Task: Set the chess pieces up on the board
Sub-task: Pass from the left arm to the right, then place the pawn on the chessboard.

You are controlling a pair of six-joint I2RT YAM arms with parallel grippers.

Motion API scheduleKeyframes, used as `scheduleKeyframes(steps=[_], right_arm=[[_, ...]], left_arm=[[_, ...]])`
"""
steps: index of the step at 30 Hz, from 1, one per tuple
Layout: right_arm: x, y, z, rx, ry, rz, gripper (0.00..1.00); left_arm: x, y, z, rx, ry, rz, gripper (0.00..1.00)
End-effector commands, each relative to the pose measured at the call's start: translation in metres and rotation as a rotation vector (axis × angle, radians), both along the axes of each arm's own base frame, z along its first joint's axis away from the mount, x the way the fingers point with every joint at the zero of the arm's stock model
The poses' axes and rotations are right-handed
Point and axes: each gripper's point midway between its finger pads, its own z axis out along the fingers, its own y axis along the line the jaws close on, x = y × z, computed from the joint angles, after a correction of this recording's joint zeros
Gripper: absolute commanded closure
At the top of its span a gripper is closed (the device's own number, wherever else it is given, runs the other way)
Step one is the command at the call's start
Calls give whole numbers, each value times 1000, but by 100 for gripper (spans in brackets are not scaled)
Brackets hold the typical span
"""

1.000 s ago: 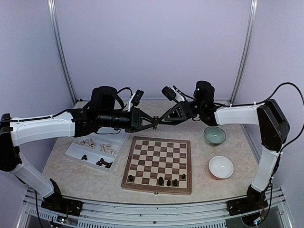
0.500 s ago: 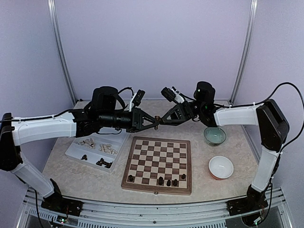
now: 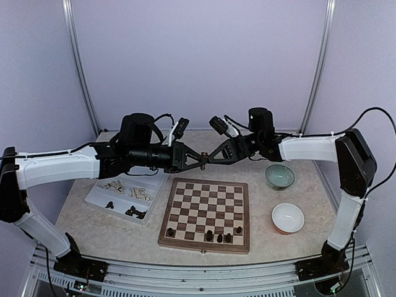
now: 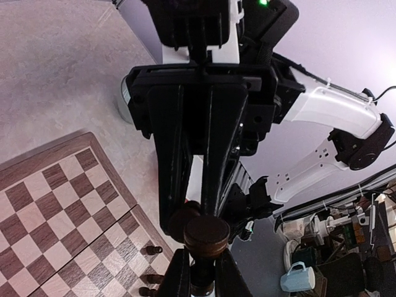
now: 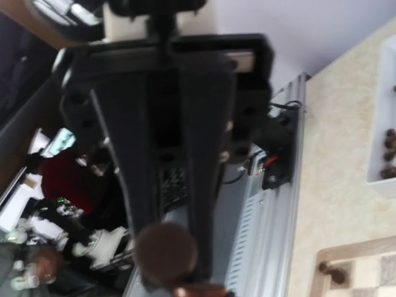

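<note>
On my counter (image 3: 105,235), the white tray (image 3: 99,197) holds cream chessmen (image 3: 139,192) and dark chessmen (image 3: 135,212). The board (image 3: 207,199) carries five dark pieces (image 3: 219,237) near me. Above its far edge, left hand (image 3: 199,161) and right hand (image 3: 210,158) both pinch one brown chessman (image 4: 206,237). Teal bowl (image 3: 268,175), white bowl (image 3: 275,216) sit right.

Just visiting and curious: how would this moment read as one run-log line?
phase: mid-air handover | left gripper: shut on dark chess piece | right gripper: shut on same piece | board: few dark pieces placed
</note>
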Motion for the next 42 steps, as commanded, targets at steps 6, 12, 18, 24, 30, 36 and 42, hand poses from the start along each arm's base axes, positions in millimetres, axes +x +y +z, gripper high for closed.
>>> scheduleKeyframes(steps=[6,12,18,24,30,36,42], right_arm=[[43,-19,-27,-405,-669,-224,98],[41,-48,-70,-743,-1040,-122,98],[43,-86,-137,-1079,-1386,91,99],[37,-103,-177,-1188,-1449,255,99],[31,-95,-201,-1222,-1453,343,99],[24,-89,-217,-1252,-1498,419,98],[16,-79,-220,-1239,-1515,434,79]], left_arm=[[47,72,2,216,-100,162,91],[100,141,-19,382,-119,364,91],[120,178,-40,440,-156,448,91],[123,202,-59,459,-162,483,91],[125,215,-66,460,-134,501,91],[123,215,-63,446,-136,499,91],[123,215,-61,444,-138,499,91]])
